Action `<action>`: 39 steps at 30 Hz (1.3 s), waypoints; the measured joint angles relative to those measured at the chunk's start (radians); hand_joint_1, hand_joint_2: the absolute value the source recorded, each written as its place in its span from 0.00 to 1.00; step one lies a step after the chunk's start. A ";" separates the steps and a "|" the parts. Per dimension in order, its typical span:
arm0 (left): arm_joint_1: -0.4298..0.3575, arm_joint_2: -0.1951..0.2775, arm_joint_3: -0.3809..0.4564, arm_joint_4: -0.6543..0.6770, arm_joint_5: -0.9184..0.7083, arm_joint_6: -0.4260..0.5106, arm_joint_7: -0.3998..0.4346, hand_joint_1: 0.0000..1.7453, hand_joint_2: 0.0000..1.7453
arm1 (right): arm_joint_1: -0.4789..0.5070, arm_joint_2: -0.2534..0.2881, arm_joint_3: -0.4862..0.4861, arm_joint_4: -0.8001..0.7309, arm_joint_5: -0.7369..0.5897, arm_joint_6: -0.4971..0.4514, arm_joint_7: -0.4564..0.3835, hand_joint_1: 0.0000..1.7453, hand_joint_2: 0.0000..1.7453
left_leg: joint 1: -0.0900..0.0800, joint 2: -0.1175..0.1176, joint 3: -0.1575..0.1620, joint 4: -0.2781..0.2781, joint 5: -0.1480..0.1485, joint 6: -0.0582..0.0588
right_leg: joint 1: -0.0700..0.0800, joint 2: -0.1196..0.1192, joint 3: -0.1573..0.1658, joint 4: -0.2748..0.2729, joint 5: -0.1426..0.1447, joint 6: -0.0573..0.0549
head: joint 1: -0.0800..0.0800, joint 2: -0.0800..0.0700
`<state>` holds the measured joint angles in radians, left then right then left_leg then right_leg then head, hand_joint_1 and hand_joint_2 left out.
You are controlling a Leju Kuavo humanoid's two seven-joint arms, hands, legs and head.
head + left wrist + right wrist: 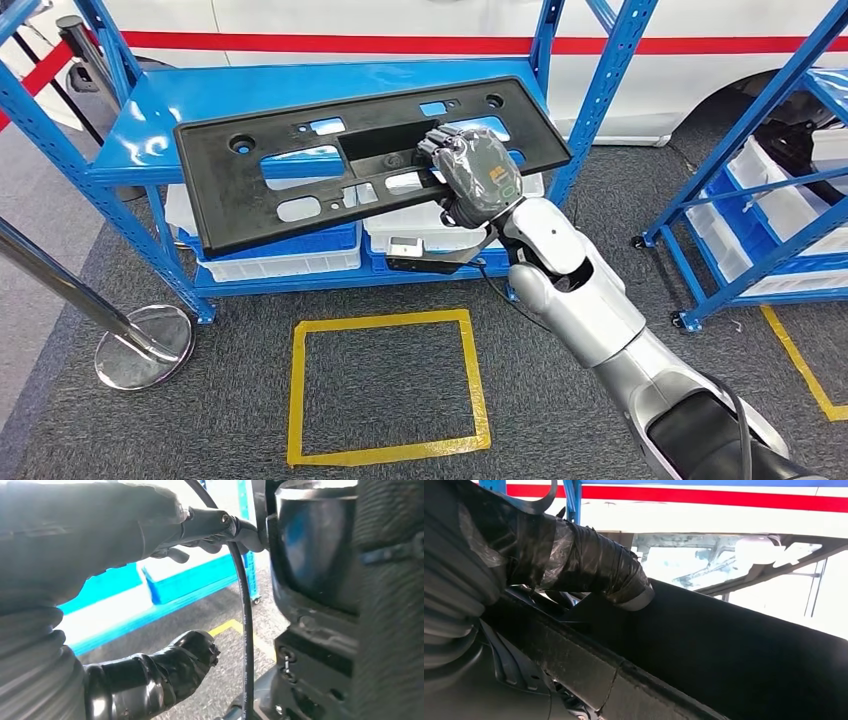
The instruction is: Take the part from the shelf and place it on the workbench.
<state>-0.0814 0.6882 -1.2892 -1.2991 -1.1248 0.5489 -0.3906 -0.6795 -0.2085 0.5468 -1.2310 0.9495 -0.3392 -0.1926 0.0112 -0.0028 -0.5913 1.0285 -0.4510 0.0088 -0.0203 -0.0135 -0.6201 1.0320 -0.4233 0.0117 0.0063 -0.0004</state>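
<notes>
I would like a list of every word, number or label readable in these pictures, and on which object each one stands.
None can be read.
Black cable: white print along it, too blurred.
Back of the right robot hand: small orange mark, too small.
White tag below the black part: too small.

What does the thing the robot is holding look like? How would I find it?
Look at the blue shelf in the middle. In front of its top level, the right hand holds a long, flat black part, tilted. Unlike the white bins below, it is black and full of cut-out holes you can see blue through.
</notes>
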 joint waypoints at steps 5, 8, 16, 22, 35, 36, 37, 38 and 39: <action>-0.127 0.000 -0.036 0.042 0.158 -0.414 -0.265 0.00 1.00 | 0.009 0.002 0.005 0.006 0.003 -0.024 -0.049 1.00 1.00 | 0.000 -0.004 -0.003 0.000 0.003 0.000 | 0.000 -0.004 -0.002 0.000 0.001 0.002 | 0.000 0.000; -0.240 -0.038 -0.128 0.068 0.218 -0.799 -0.302 0.00 1.00 | 0.016 0.013 0.010 0.030 0.001 -0.064 -0.099 1.00 1.00 | -0.001 -0.003 -0.004 0.000 0.004 0.000 | -0.001 -0.003 -0.004 0.000 0.003 0.003 | 0.000 0.000; -0.384 -0.059 -0.149 0.328 0.298 -0.946 -0.306 0.00 1.00 | -0.015 0.063 0.042 0.121 -0.082 -0.088 -0.234 1.00 1.00 | 0.000 0.007 -0.010 0.000 0.009 -0.001 | 0.000 0.007 -0.013 0.002 0.010 0.002 | 0.000 0.000; -0.374 -0.033 -0.149 0.437 0.259 -0.874 -0.307 0.00 1.00 | -0.023 0.068 0.056 0.148 -0.091 -0.085 -0.229 1.00 1.00 | 0.000 0.005 -0.012 0.000 0.010 -0.002 | 0.000 0.005 -0.015 0.003 0.009 0.002 | 0.000 0.000; -0.360 -0.044 -0.150 0.560 0.284 -0.840 -0.307 0.00 1.00 | -0.040 0.066 0.080 0.156 -0.107 -0.072 -0.213 1.00 1.00 | 0.000 0.007 -0.013 0.000 0.010 -0.002 | 0.000 0.007 -0.016 0.003 0.010 0.002 | 0.000 0.000; -0.359 -0.044 -0.150 0.565 0.287 -0.839 -0.307 0.00 1.00 | -0.041 0.066 0.081 0.156 -0.107 -0.072 -0.212 1.00 1.00 | 0.000 0.007 -0.013 0.000 0.010 -0.002 | 0.000 0.007 -0.017 0.003 0.010 0.002 | 0.000 0.000; -0.358 -0.044 -0.150 0.568 0.289 -0.838 -0.307 0.00 1.00 | -0.041 0.065 0.083 0.156 -0.108 -0.072 -0.211 1.00 1.00 | 0.000 0.007 -0.013 0.000 0.010 -0.002 | 0.000 0.007 -0.017 0.003 0.010 0.002 | 0.000 0.000; -0.357 -0.044 -0.150 0.571 0.292 -0.837 -0.307 0.00 1.00 | -0.042 0.064 0.084 0.156 -0.109 -0.072 -0.210 1.00 1.00 | 0.000 0.007 -0.013 0.000 0.010 -0.002 | 0.000 0.007 -0.017 0.003 0.010 0.002 | 0.000 0.000; -0.356 -0.044 -0.150 0.573 0.294 -0.836 -0.307 0.00 1.00 | -0.042 0.062 0.085 0.156 -0.109 -0.072 -0.209 1.00 1.00 | 0.000 0.007 -0.013 0.000 0.010 -0.002 | 0.000 0.007 -0.017 0.003 0.010 0.002 | 0.000 0.000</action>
<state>-0.4374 0.6443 -1.4389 -0.7263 -0.8310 -0.2873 -0.6973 -0.7215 -0.1463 0.6323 -1.0746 0.8405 -0.4112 -0.4014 0.0112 0.0038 -0.6039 1.0286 -0.4411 0.0067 -0.0203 -0.0067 -0.6367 1.0349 -0.4135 0.0133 0.0065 -0.0004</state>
